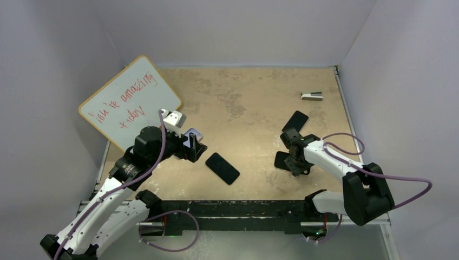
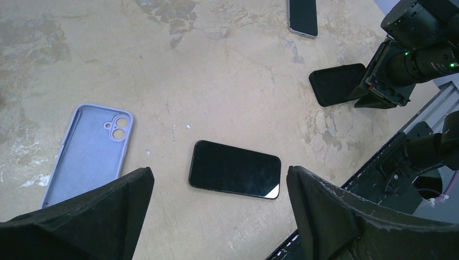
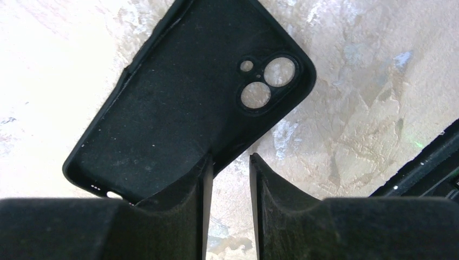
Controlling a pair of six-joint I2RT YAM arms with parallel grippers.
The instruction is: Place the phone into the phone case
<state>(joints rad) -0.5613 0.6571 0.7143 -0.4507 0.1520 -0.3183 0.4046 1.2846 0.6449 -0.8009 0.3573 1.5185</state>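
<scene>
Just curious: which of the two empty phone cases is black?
The black case at the right end effector; the lavender case lies by the left end effector.

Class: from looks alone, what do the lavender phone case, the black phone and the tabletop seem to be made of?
Phone case: probably soft silicone or rubbery plastic; matte, no glare. Phone: likely glass face; glossy, a bright reflection at one corner. Tabletop: perhaps painted board or wood; dull tan, worn in pale patches.

2 white-and-black arms (image 1: 103, 208), purple cables (image 1: 162, 135), black fingers (image 2: 335, 216)
</scene>
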